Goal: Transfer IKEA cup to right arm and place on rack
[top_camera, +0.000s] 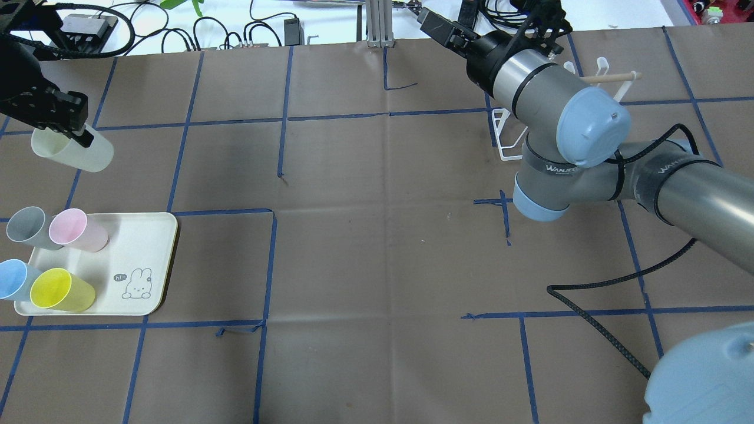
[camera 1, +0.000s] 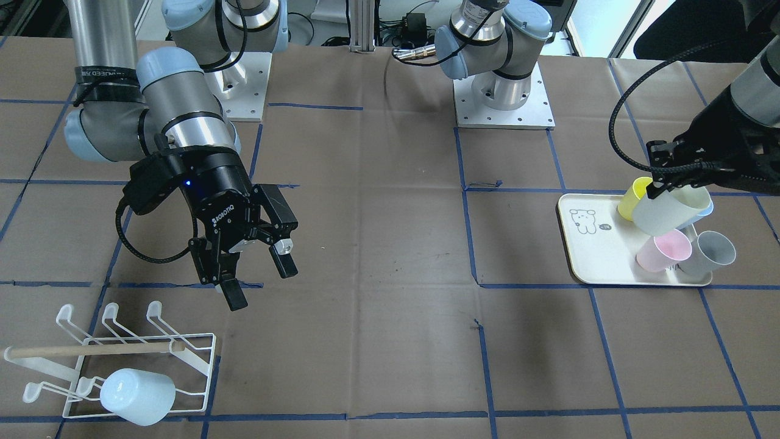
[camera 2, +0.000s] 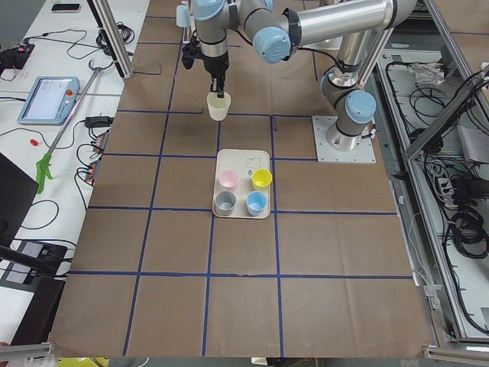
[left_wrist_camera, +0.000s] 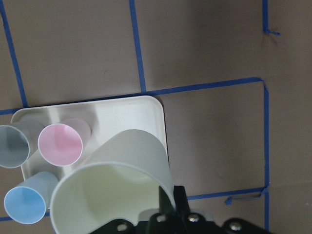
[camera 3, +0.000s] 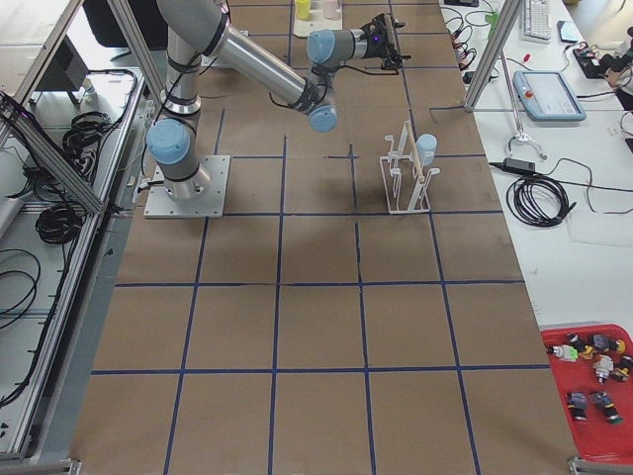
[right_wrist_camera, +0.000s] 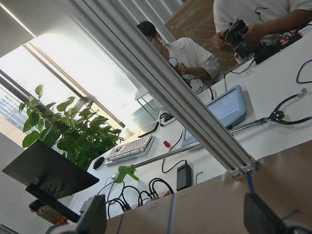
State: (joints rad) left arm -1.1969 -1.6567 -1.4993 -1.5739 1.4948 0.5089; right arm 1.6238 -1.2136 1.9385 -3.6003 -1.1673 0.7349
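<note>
"Where's the cup?"

"The cream cup (camera 1: 667, 213) hangs tilted, its rim pinched by the left gripper (camera 1: 657, 190), near the tray (camera 1: 600, 256) at the table's left end."

"And the other arm?"

"The right gripper (camera 1: 261, 285) hovers, fingers spread and empty, by the rack (camera 1: 195, 360) at the far edge."

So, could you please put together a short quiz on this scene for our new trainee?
1. True or false: the right gripper is shut on a cup.
2. Multiple choice: which colour is the cup hanging on the rack? A pink; B light blue; C yellow.
3. Short answer: how many cups stand on the tray, and which gripper holds the cream cup?

Key:
1. False; its jaws are open and empty.
2. B, the light blue cup.
3. Four; the left gripper.
</note>
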